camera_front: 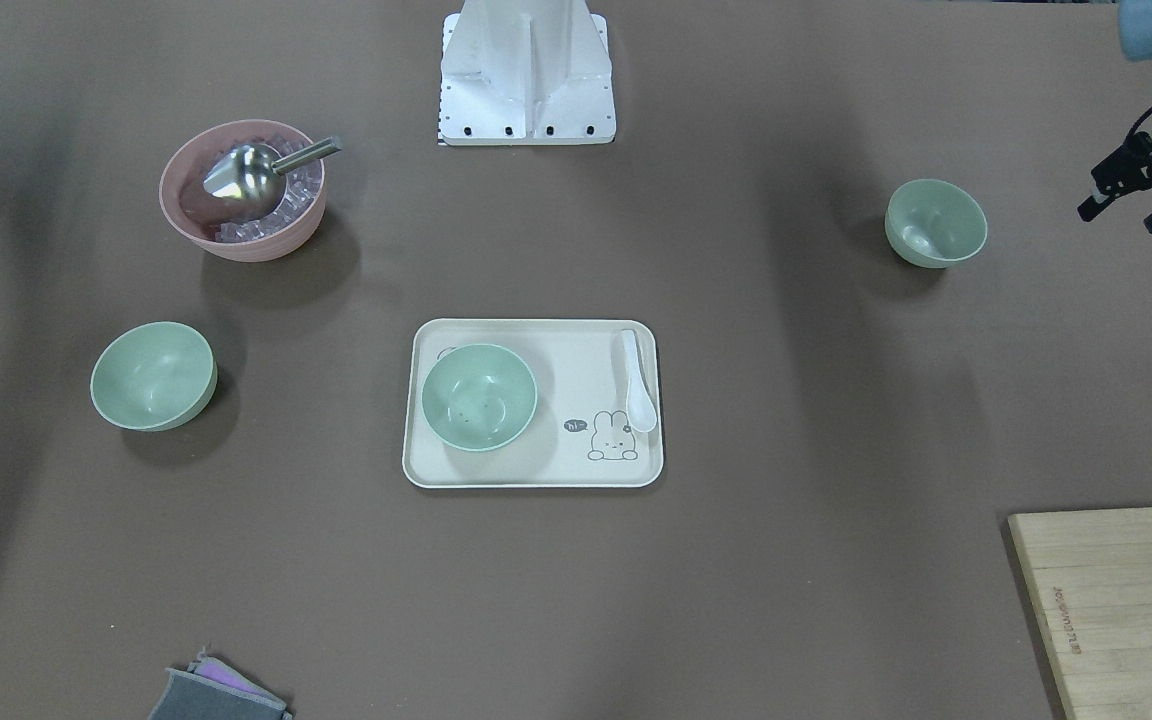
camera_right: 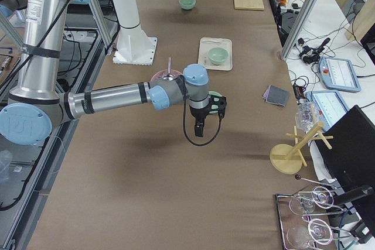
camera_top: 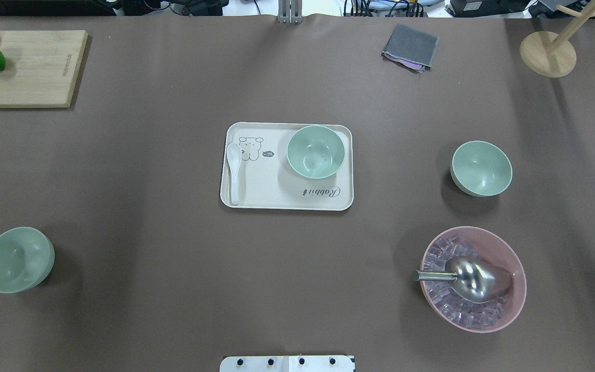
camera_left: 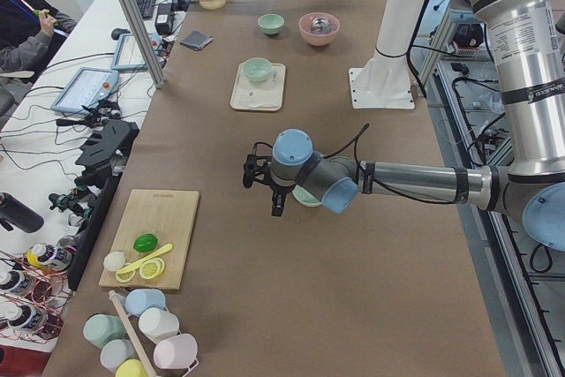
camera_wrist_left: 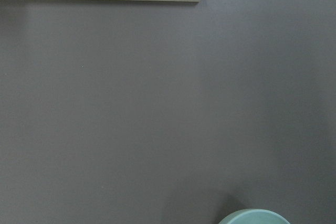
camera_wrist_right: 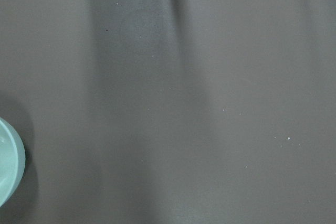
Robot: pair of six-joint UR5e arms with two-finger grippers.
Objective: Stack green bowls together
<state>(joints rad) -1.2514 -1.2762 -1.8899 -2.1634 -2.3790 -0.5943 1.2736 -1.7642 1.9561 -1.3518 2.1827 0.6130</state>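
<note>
Three pale green bowls stand apart. One green bowl (camera_top: 315,151) sits on the cream tray (camera_top: 256,194) at the middle, also in the front view (camera_front: 479,396). A second green bowl (camera_top: 481,168) is on my right side (camera_front: 152,375). The third green bowl (camera_top: 17,259) is on my left (camera_front: 935,222). My left gripper (camera_front: 1124,215) hovers open and empty beside that third bowl, at the front view's right edge. My right gripper (camera_right: 199,128) hangs high near the second bowl (camera_right: 215,96); it is open. Bowl rims show in the left wrist view (camera_wrist_left: 252,217) and the right wrist view (camera_wrist_right: 8,166).
A pink bowl (camera_top: 504,248) with ice cubes and a metal scoop (camera_top: 470,279) stands near the right green bowl. A white spoon (camera_top: 233,170) lies on the tray. A wooden cutting board (camera_top: 34,67) with fruit, a grey cloth (camera_top: 410,47) and a wooden stand (camera_top: 548,54) are at the far edge.
</note>
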